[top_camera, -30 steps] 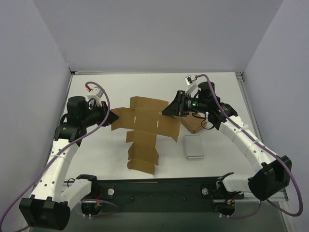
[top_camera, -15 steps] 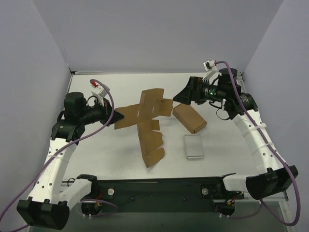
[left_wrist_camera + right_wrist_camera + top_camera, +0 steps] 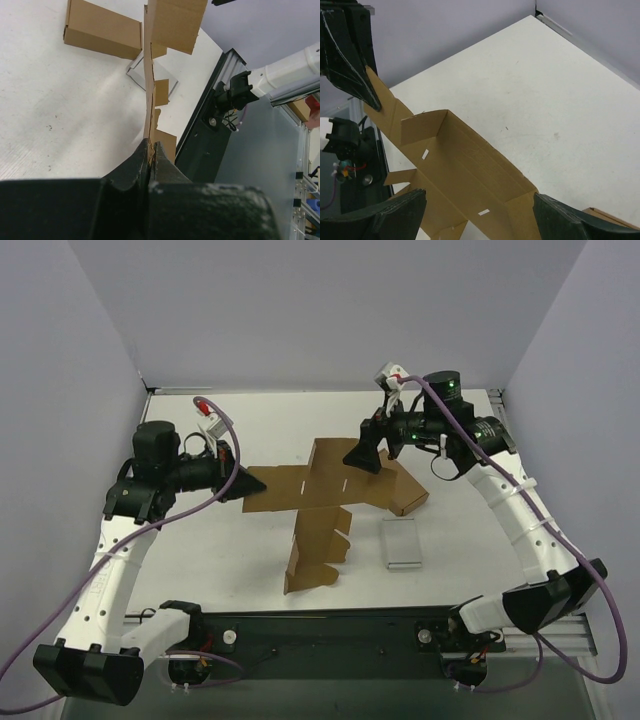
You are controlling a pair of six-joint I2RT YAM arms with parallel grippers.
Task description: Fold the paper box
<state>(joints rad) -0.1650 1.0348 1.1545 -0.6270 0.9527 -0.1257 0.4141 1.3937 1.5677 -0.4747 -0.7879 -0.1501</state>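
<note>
The left gripper (image 3: 238, 483) is pinched shut on the left flap of the paper box (image 3: 318, 490), holding the die-cut sheet raised off the table (image 3: 225, 560) between the arms, apparently so the right gripper (image 3: 362, 458), its fingers spread wide astride the opposite end, can crease a panel.

Slab (image 3: 402, 543) right of paper box (image 3: 310, 486)

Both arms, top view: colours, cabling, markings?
Left arm and right arm: white links, black joints and bases. Left gripper and right gripper: black, tapered fingers. A purple cable loops along each arm; red-and-white connectors at the wrists.
</note>
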